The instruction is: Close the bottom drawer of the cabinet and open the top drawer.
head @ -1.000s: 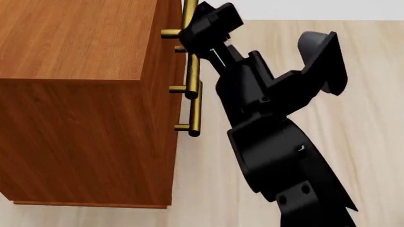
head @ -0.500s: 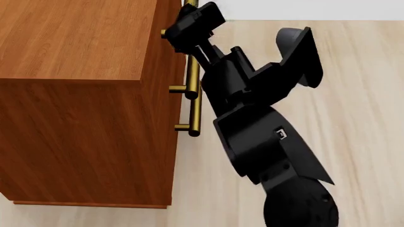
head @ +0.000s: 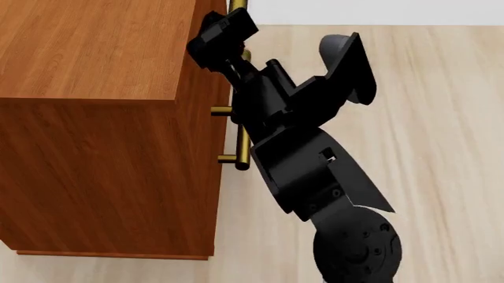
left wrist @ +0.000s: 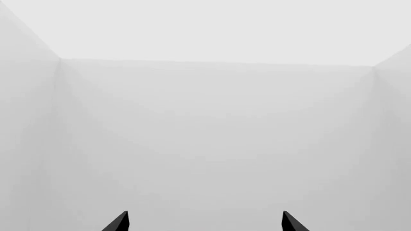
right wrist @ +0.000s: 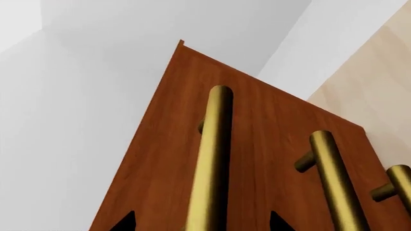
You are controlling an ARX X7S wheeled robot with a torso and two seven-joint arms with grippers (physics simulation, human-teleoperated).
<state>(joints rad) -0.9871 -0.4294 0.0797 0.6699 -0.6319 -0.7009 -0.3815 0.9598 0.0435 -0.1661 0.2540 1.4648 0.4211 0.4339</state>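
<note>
Cabinet (head: 94, 118) fills the left of the head view, flat top toward the camera, drawer fronts on its right face over a pale wood floor (head: 441, 147). All three fronts appear flush. Right arm reaches in from the lower right; right end effector (head: 221, 35) sits at the top drawer (right wrist: 167, 159), covering the near part of its brass handle (right wrist: 212, 163). Right wrist view: that handle runs between the two dark fingertips (right wrist: 125, 222), which stand apart on either side of the bar; contact cannot be judged, so clenched or released: cannot tell. Middle drawer handle (right wrist: 334, 178) lies just beside it, and the bottom drawer handle (right wrist: 401, 185) beyond at the frame edge. Left end effector (left wrist: 204, 224): fingertips spread wide, nothing between them, facing blank grey walls (left wrist: 212, 125); released
</note>
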